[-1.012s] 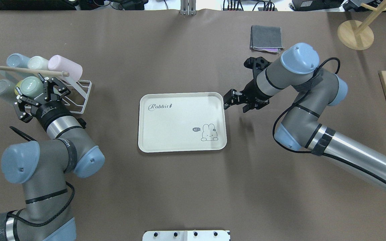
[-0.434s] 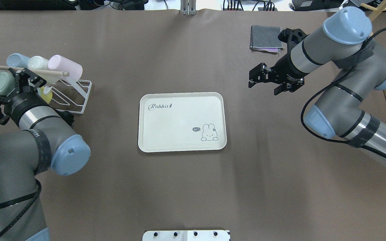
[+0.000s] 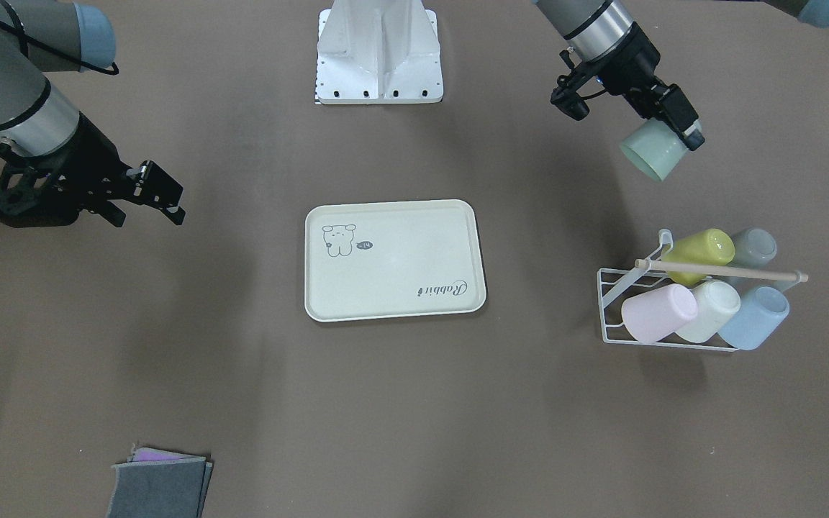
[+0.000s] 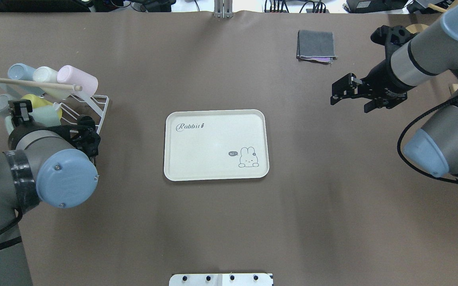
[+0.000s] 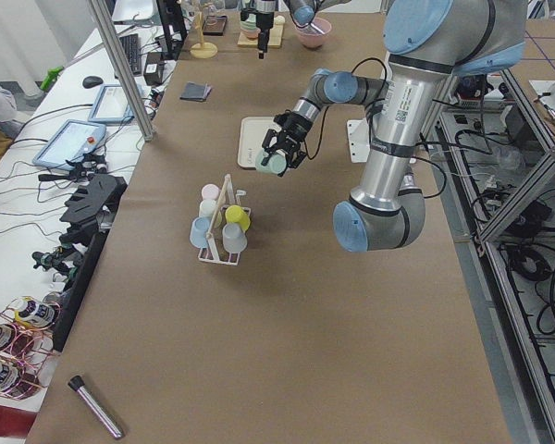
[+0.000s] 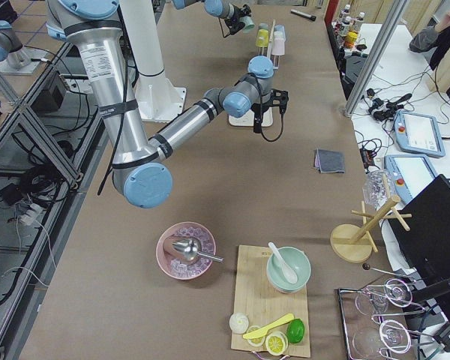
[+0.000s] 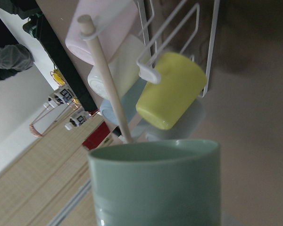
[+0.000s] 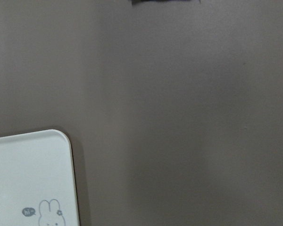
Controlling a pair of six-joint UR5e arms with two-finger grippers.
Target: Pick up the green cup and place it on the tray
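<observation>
The left jaws are clamped on the green cup (image 7: 155,188), whose rim fills the bottom of the left wrist view. The cup hangs tilted above the surface (image 3: 414,403), clear of the white wire rack (image 7: 149,75), where a yellow-green cup (image 7: 172,96) lies just beyond it. The tray (image 3: 393,288) sits mid-surface, well apart from the green cup. Past the tray, the right jaws hover spread apart, holding nothing, near a folded grey cloth (image 4: 315,44).

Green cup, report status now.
Left end effector shut on green cup, held clear of rack. Right end effector open, empty. Tray bare, path clear.
</observation>
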